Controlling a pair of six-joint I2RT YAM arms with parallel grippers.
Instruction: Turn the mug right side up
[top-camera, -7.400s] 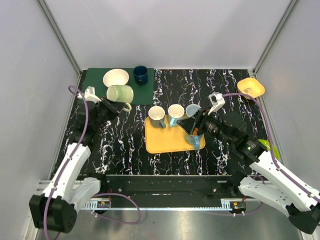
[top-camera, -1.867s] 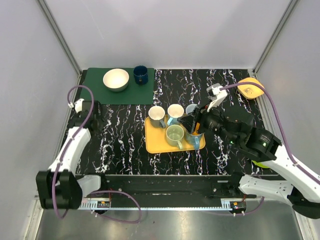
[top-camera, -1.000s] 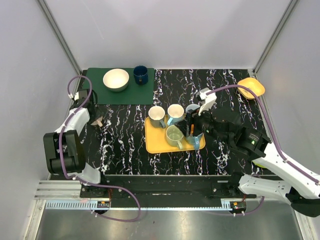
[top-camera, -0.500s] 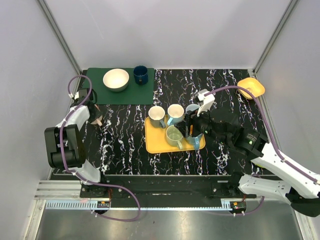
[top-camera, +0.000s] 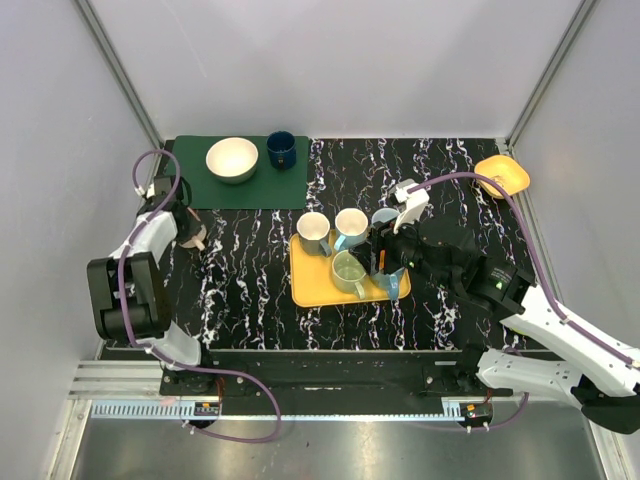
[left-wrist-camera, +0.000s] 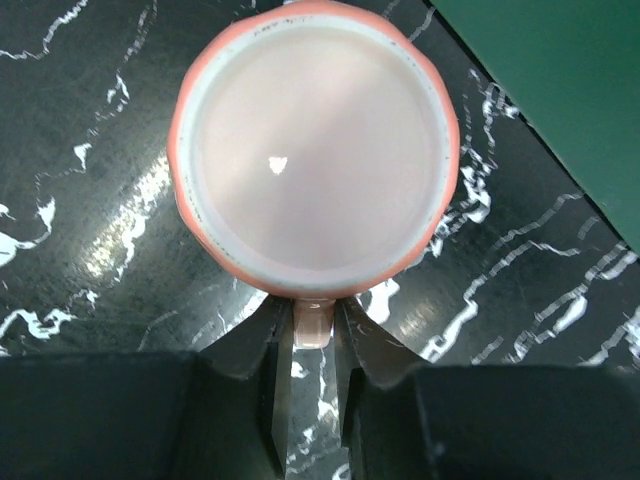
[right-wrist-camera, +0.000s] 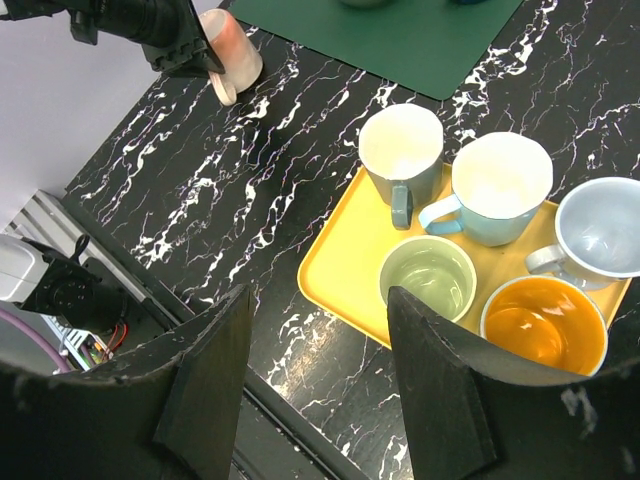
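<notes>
Since 7.4 seconds ago, your left gripper (left-wrist-camera: 312, 312) has drawn back from the green mat (top-camera: 200, 185) to the left edge of the table (top-camera: 250, 280). The green mug (top-camera: 349, 270), seen at the mat's edge then, now stands mouth up on the yellow tray (top-camera: 315, 288).

The left gripper pinches the handle of the pink mug (left-wrist-camera: 315, 150), one round end facing its camera. From the right wrist the mug looks tilted; contact with the table cannot be judged. The wall (top-camera: 60, 150) is close on its left and the mat corner just behind, with open marble towards the tray.

Your right gripper (right-wrist-camera: 318, 300) hangs spread wide over the crowded tray. A cream bowl (top-camera: 231, 158) and a dark blue cup (top-camera: 281, 149) sit on the mat, well apart from the pink mug.
</notes>
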